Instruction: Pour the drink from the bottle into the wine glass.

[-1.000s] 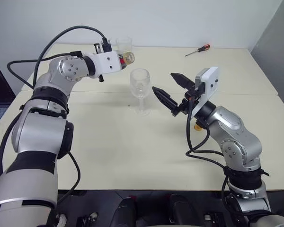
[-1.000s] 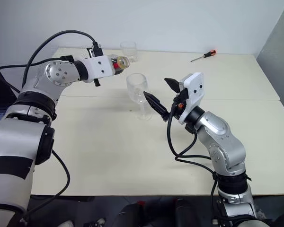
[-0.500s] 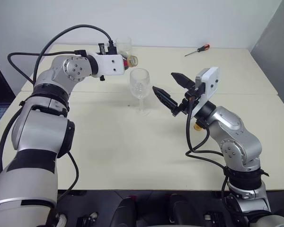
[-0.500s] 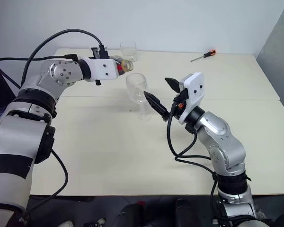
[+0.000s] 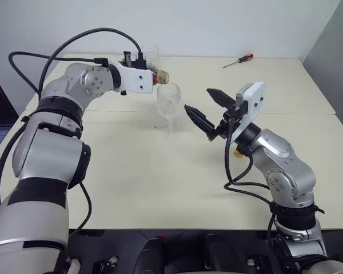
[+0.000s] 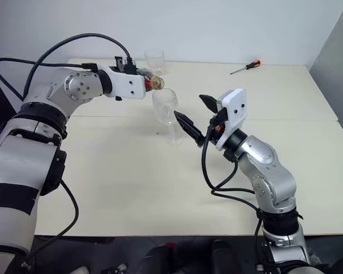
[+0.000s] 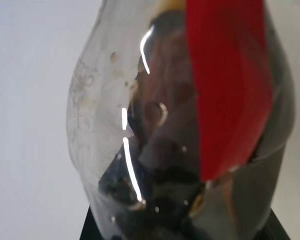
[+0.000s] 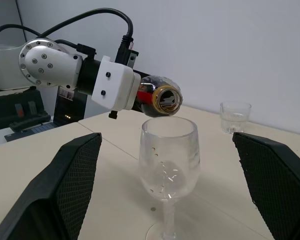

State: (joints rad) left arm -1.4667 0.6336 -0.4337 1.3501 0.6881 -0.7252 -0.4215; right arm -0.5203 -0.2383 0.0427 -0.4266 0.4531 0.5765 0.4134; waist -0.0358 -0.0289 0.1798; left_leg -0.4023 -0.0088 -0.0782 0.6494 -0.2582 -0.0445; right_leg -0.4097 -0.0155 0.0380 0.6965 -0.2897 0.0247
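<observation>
Wine glass stands upright on the table, foot flat, bowl holds no liquid. All positions below ref. the glass.

L gripper: clamped tight on the bottle, which is tipped close to level, up and to the robot's left of the glass rim. Bottle mouth sits just above the rim edge on that side, not touching it; mouth is open, no cap on it. Left wrist view shows the bottle wall close up, red label band and the drink, dark brown, pooled inside. No stream visible between mouth and bowl.

R gripper: fingers spread wide apart, holding nothing. It sits to the robot's right of the glass at bowl height, pointing at it; nearer fingertip just beside the bowl, apart from it. In right wrist view the two black fingers flank the glass either side with clear gaps.

Tumbler: behind the glass, well apart, upright.

Screwdriver: far behind and to the right of the glass, lying flat, red handle
</observation>
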